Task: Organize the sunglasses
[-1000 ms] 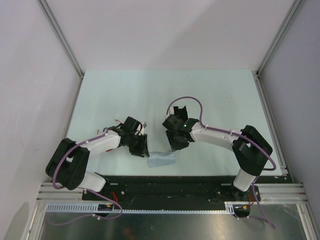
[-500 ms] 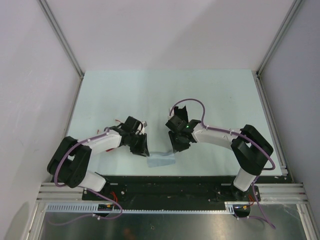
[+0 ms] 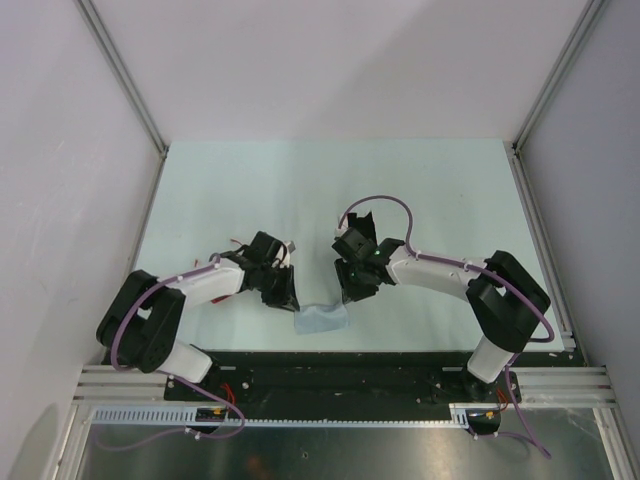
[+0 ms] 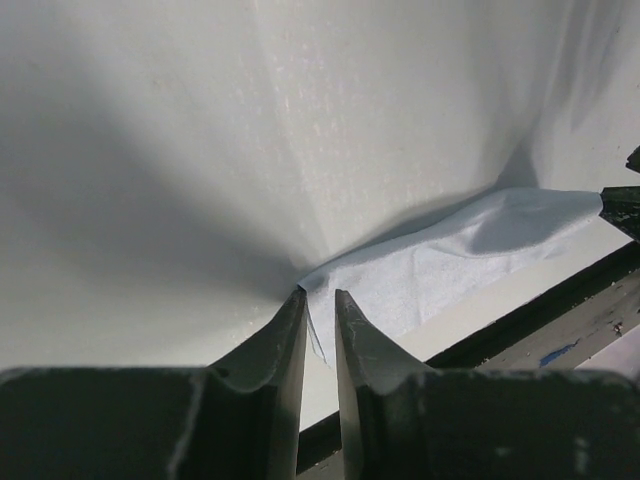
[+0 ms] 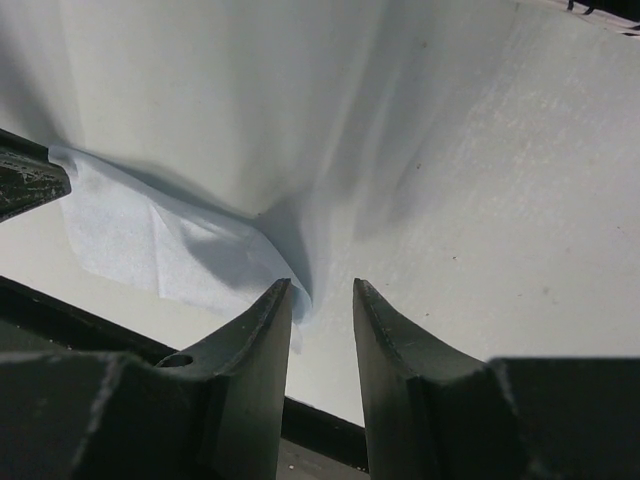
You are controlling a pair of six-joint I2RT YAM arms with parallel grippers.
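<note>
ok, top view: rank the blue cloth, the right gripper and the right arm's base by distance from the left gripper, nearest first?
From the left gripper:
1. blue cloth: right at its fingertips, just to the right.
2. right gripper: across the cloth, further right.
3. right arm's base: far right, low in the view.

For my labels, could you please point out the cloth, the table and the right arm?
cloth (image 3: 322,320), top view, its middle.
table (image 3: 300,190), top view, bare far part.
right arm (image 3: 436,268), top view, white forearm.
</note>
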